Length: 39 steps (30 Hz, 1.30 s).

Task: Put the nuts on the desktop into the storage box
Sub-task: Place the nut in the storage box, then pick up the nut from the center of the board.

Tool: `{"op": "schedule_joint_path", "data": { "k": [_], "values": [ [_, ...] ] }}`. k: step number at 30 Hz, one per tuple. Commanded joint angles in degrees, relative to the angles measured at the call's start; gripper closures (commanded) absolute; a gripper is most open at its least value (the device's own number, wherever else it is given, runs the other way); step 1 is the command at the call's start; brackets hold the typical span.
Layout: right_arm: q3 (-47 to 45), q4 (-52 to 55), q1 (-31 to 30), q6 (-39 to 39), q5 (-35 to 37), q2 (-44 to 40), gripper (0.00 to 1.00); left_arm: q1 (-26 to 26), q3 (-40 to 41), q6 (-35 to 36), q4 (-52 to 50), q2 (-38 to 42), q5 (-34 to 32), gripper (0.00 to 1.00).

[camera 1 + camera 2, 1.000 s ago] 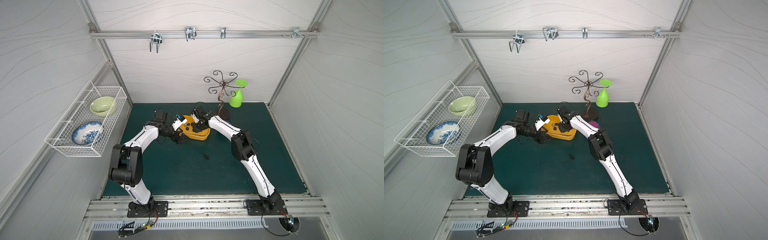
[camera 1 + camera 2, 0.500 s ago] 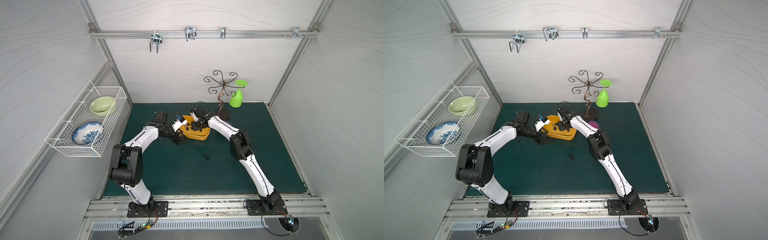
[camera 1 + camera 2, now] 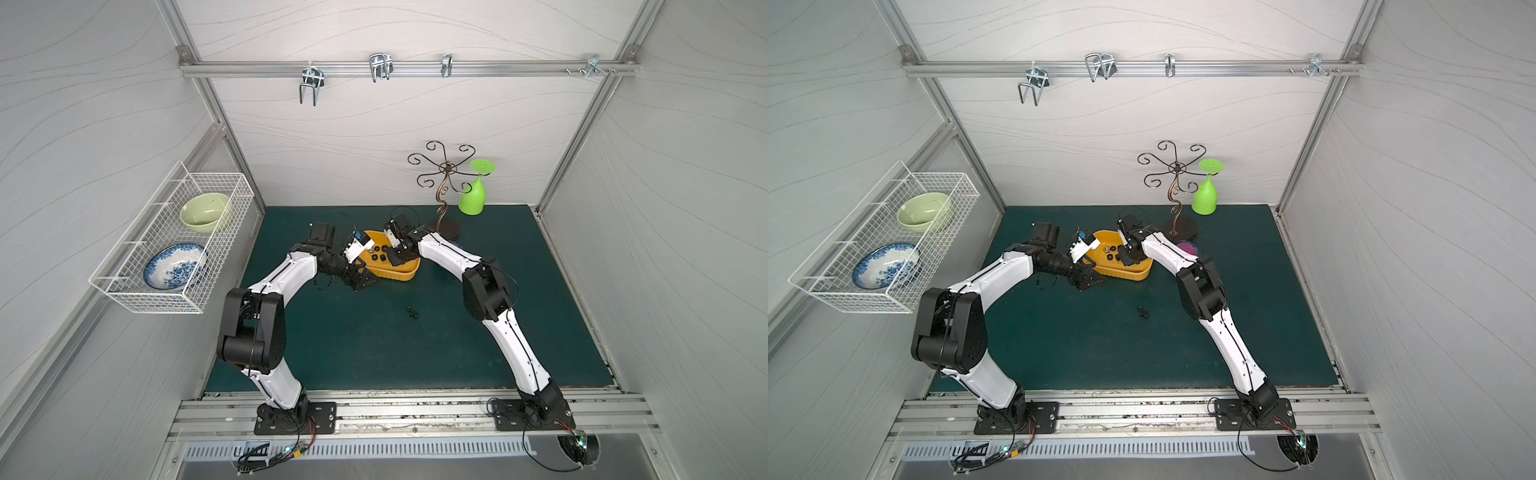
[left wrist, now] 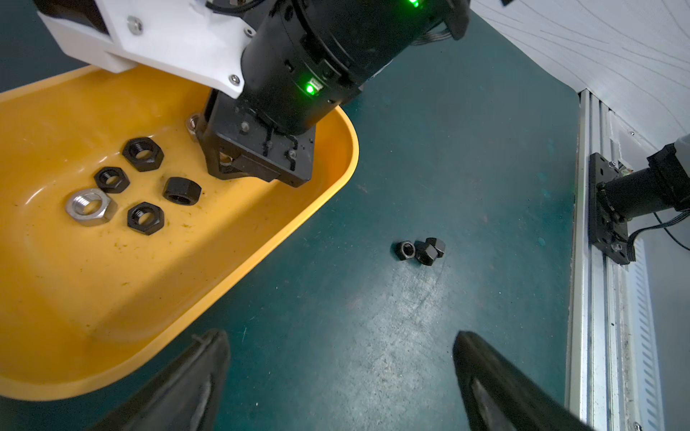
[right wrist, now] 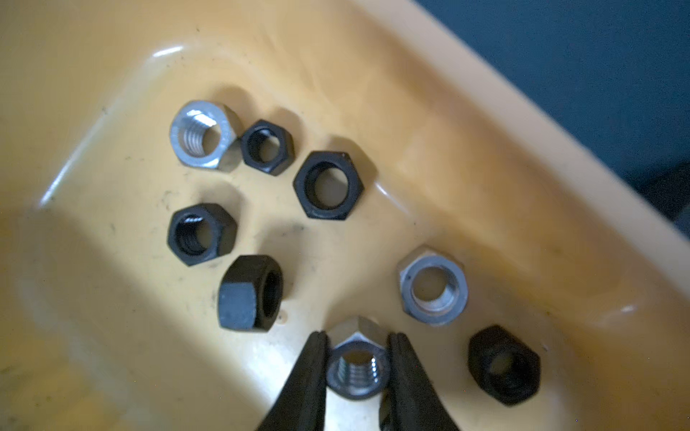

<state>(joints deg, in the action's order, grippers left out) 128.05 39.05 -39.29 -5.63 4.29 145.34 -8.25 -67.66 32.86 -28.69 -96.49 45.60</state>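
Now, right gripper (image 5: 357,347): narrowly closed on a silver nut (image 5: 356,371), low inside the storage box (image 5: 485,123), above seven nuts already lying there.
Left gripper (image 4: 339,336): wide open and empty, over the desktop (image 4: 466,130) just near-left of the box.
Loose nuts (image 3: 411,312): three black ones, touching, nearer than the box and well apart from it.
Risk: the released nut may bounce off its neighbours; grabbing one clustered nut could scatter the others.

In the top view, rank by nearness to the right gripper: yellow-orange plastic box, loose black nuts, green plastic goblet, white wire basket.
1. Yellow-orange box, under right gripper.
2. Loose black nuts, mid-desktop.
3. Green goblet, at back.
4. Wire basket, left wall.
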Motion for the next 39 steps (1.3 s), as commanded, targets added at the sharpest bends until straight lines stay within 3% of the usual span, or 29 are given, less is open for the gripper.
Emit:
{"op": "schedule_joint_path", "data": {
  "k": [1, 7, 19, 20, 22, 32, 39],
  "values": [
    [-1.38, 3.93, 0.14, 1.16, 1.15, -0.55, 0.73, 0.14, -0.97, 0.71, -0.51, 1.29, 1.82, 0.02],
    [2.63, 6.57, 0.18, 1.24, 0.35, 2.15, 0.66, 0.16, -1.15, 1.19, -1.06, 2.28, 2.19, 0.02],
    [2.75, 4.38, 0.09, 1.6, -1.58, -4.26, 0.41, 0.09, -3.16, 5.35, -5.73, 3.68, 2.11, 0.02],
    [2.78, 4.46, 0.03, 1.82, -2.2, -5.24, 0.34, 0.13, -3.26, 5.42, -6.11, 3.88, 2.11, 0.02],
    [2.06, 4.24, -0.24, 2.02, -2.49, -7.4, 0.01, 0.17, -3.39, 5.92, -6.75, 4.38, 2.01, 0.02],
    [-5.66, 1.07, -2.96, 2.01, 0.84, -19.11, 0.01, 2.28, -3.71, 9.02, -12.18, 8.77, 4.01, 0.02],
    [-11.51, 0.13, -5.12, 1.81, 5.28, -26.46, 0.01, 3.82, -5.76, 14.15, -21.62, 12.73, 7.3, 0.02]
  ]
}}
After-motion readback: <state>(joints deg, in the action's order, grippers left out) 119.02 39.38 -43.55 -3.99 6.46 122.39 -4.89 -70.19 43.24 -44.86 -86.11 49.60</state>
